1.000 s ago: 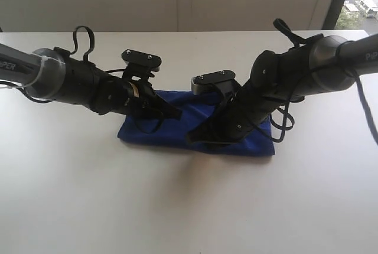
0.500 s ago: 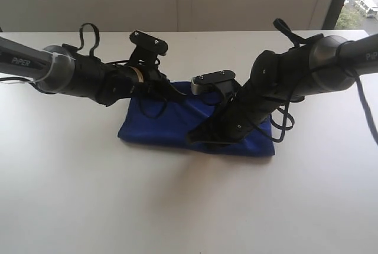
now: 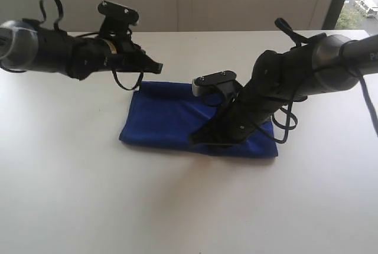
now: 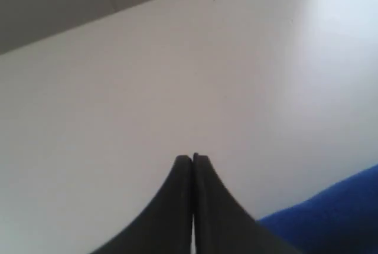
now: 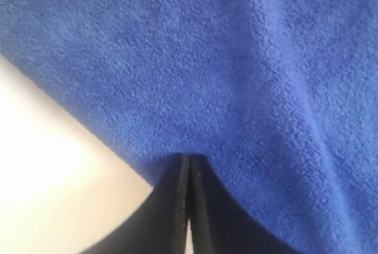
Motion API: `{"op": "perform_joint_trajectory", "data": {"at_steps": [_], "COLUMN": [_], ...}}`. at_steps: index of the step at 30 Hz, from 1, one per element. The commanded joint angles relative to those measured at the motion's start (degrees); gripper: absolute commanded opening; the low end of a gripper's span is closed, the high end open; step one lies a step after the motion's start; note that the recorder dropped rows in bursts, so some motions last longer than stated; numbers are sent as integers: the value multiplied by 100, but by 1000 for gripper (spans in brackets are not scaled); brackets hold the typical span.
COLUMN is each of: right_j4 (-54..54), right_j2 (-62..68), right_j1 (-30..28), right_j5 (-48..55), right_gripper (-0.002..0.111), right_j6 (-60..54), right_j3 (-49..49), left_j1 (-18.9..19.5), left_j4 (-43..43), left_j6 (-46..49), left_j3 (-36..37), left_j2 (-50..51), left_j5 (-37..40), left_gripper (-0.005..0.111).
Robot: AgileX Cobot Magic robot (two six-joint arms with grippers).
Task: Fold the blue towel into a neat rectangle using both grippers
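Left gripper (image 3: 157, 65) is clenched empty, raised above the table (image 3: 71, 195); right gripper (image 3: 194, 139), also clenched, rests its tip on the folded blue towel (image 3: 159, 118).

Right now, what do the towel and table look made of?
Towel: soft fabric, probably microfibre; nubbly matte pile shows in the right wrist view. Table: hard smooth white top, likely laminate, faint sheen; can't confirm.
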Motion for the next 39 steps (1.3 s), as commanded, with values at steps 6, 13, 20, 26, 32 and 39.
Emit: {"op": "perform_joint_trajectory", "data": {"at_steps": [6, 13, 20, 26, 32, 39], "right_j4": [-115, -130, -174, -174, -174, -174], "right_j2": [-723, 492, 1281, 1842, 1977, 1653], "right_j1": [-312, -606, -841, -931, -1039, -1145], "right_j5": [14, 79, 215, 373, 256, 132], "right_gripper": [0, 0, 0, 0, 0, 0], "right_j6": [184, 41, -78, -78, -78, -78], "right_j3": [-522, -1591, -2572, -2854, -2854, -2854], "left_j1": [-96, -981, -1010, -1010, -1010, -1010], "left_j4": [-47, -48, -16, 25, 78, 78], "left_j6": [-397, -333, -333, -333, -197, -70], "left_j3": [5, 50, 50, 73, 73, 61], "left_j2": [-778, -408, 149, 197, 197, 22], "left_j5": [2581, 2789, 3555, 3897, 4315, 4366], "left_gripper": [0, 0, 0, 0, 0, 0]}}
